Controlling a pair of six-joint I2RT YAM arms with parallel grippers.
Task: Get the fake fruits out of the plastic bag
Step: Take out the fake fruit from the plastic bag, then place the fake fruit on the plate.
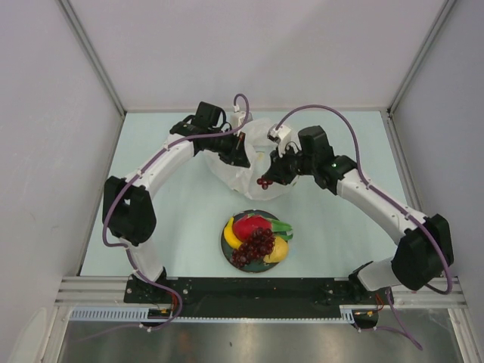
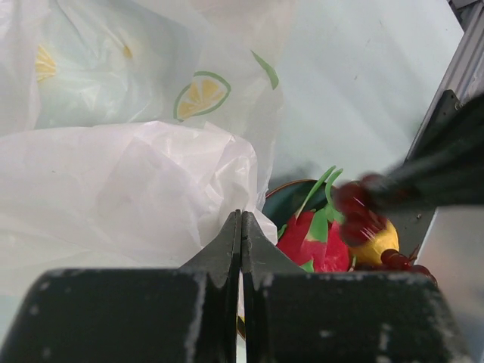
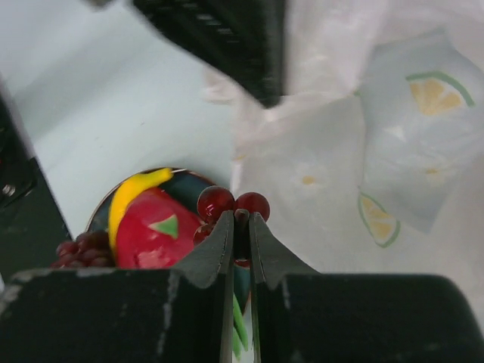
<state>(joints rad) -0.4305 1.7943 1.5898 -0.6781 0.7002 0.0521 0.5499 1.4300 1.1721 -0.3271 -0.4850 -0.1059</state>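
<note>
Left arm (image 1: 165, 160), right arm (image 1: 378, 201): white curved links, black joint housings, purple cable (image 1: 318, 108) looped along each. Left tool (image 2: 240, 223), right tool (image 3: 240, 221): black, wedge-tipped.

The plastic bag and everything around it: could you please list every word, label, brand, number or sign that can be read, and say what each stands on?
No readable text appears in any view.
plastic bag: only printed lemon-slice pictures, with no letters or numbers.
plate and fake fruits: no labels, brands or markings visible.
</note>
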